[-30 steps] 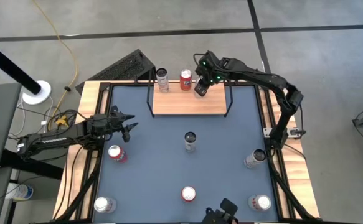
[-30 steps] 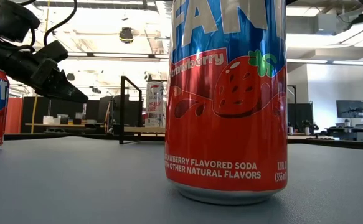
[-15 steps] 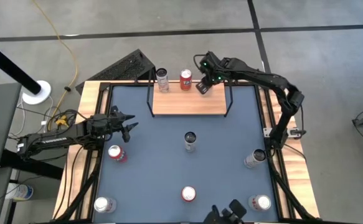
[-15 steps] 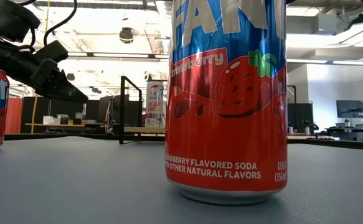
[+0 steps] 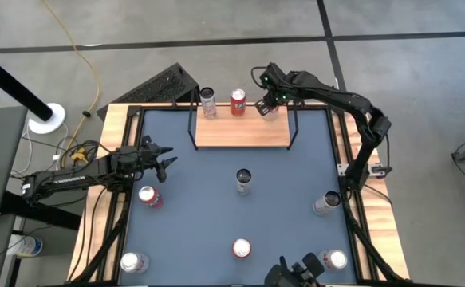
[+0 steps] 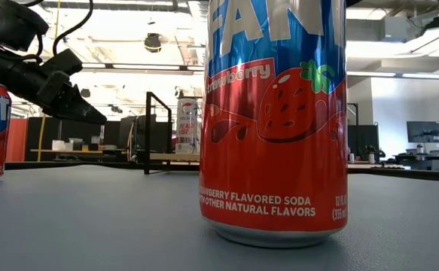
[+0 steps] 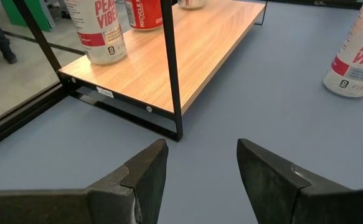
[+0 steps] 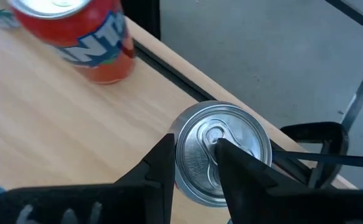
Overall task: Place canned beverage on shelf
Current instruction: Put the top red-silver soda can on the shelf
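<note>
My right hand (image 5: 265,108) sits at the far right end of the small light-wood shelf on its black wire frame (image 5: 240,134), fingers (image 8: 153,168) narrowly parted over the top of a silver-lidded can (image 8: 221,152) standing on the board; I can't tell if they grip it. A red Fanta can (image 5: 238,100) and a white can (image 5: 208,101) stand alongside. My left hand (image 5: 162,158) hovers half open, empty, at the blue table's (image 5: 200,207) left edge.

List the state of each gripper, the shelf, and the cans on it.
left gripper: open, empty.
right gripper: open, above the silver-topped can.
silver-topped can: upright on the shelf.
red can: upright on the shelf.
white can: upright on the shelf.
shelf: standing, three cans on it.
</note>
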### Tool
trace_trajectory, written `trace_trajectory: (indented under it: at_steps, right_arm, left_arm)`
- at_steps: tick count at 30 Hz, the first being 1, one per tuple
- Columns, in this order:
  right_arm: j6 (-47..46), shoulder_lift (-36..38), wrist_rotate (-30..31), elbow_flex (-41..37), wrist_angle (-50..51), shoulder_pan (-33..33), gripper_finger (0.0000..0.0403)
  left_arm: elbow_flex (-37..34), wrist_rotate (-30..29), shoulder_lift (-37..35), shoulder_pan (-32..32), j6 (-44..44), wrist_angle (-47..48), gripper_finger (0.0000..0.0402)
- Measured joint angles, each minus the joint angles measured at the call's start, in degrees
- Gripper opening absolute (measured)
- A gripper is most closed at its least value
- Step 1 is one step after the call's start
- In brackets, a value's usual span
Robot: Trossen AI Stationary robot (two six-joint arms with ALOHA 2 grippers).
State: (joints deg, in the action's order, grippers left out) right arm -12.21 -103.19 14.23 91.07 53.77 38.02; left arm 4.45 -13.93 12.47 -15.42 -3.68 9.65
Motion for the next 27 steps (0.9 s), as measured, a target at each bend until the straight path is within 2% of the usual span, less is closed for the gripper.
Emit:
trace_trajectory:
  at_steps: [27]
  right_arm:
    - [2.1, 0.0, 0.9, -0.1, -0.1, 2.3, 0.0113]
  left_arm:
    - [0.0, 0.0, 0.0, 0.0, 0.0, 0.0, 0.0184]
